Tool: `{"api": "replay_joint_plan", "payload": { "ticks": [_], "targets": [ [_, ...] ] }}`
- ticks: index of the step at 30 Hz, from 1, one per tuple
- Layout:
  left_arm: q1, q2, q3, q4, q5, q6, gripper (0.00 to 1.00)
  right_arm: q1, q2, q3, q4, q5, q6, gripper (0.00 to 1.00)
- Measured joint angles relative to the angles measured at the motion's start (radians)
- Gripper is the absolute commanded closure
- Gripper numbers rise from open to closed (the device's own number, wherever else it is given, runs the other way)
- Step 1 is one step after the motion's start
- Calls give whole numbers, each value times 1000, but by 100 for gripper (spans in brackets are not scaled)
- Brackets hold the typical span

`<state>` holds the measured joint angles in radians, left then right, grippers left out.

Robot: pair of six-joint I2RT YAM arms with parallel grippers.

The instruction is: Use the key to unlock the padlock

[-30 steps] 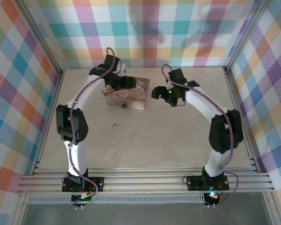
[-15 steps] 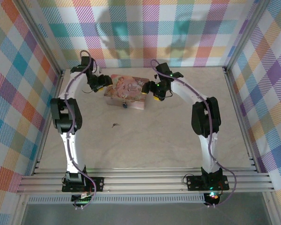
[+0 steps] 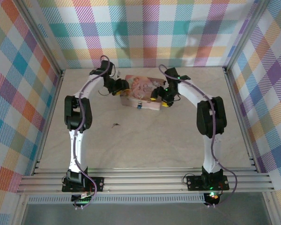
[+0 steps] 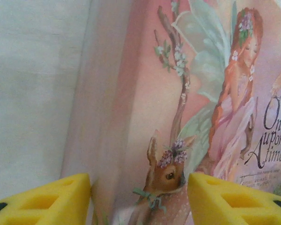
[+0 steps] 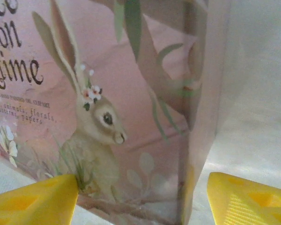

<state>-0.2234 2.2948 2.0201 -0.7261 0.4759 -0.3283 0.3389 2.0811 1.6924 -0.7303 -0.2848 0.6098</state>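
One tiny blue padlock point(image 3: 139, 106) hangs on the near side of the pink box point(image 3: 143, 86). It sits between the two pincers, a bit closer to the arm bases than either. It looks light and hard, with a thin shackle. I think it will swing and slip, so it is best pinched by its blue body. The key point(image 3: 115, 125) lies flat on the table point(image 3: 178, 136), well apart from both pincers and nearer the left one. It looks thin, stiff and hard to lift.

The left pincer point(image 4: 138, 201) is released, with its yellow fingers spread on each side of the box's left edge. The right pincer point(image 5: 143, 201) is released too, spread around the right edge.
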Motion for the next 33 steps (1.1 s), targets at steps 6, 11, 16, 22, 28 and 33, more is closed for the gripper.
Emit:
{"api": "replay_joint_plan", "payload": {
  "ticks": [6,11,16,22,28,33],
  "targets": [
    [-143,66,66,56,27,-76,43,-111,-213,-273,7,40,0,29],
    [-249,115,119,93,64,-143,43,-187,-387,-459,0,70,-4,28],
    [-321,201,256,102,69,-179,40,-206,-519,-582,-6,79,-3,24],
    [-352,213,295,91,29,-167,31,-206,-572,-632,-29,79,-5,22],
    [-316,192,301,1,-81,-88,29,-206,-612,-630,-47,73,-11,23],
    [-249,51,178,-73,-246,-59,30,-179,-706,-658,-29,63,13,25]
  ]
}}
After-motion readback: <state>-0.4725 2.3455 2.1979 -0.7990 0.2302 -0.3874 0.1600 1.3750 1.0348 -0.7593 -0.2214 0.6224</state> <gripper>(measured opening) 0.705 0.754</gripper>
